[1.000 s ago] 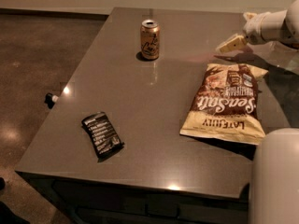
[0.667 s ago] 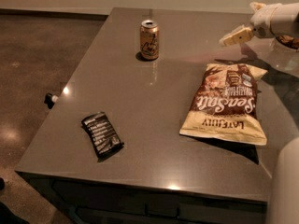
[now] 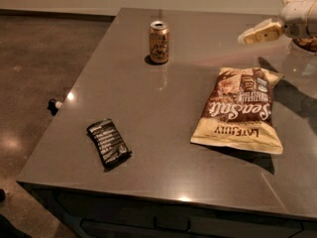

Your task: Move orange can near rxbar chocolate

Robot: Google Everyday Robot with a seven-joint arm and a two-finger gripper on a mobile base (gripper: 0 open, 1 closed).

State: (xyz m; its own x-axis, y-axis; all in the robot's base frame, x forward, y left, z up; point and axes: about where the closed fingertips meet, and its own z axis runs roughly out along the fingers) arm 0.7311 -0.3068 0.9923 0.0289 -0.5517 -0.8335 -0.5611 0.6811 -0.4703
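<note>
The orange can (image 3: pixel 159 41) stands upright at the far middle of the dark table (image 3: pixel 163 118), silver top up, with a dark scribbled logo on its side. The rxbar chocolate (image 3: pixel 108 143), a flat black wrapper with white text, lies near the table's front left corner, far from the can. My gripper (image 3: pixel 261 15) hangs in the air at the upper right, well to the right of the can and above the table's far right part. It is open and holds nothing. One cream finger (image 3: pixel 260 32) points left toward the can.
A large tan-and-brown chip bag (image 3: pixel 240 110) lies on the right half of the table, between my gripper and the front edge. A small dark object (image 3: pixel 53 105) sits on the floor left of the table. The table's front edge runs along the bottom.
My gripper has risen and drawn a little to the right. The white arm part at the lower right has left the view. Can, bar and bag have not moved.
</note>
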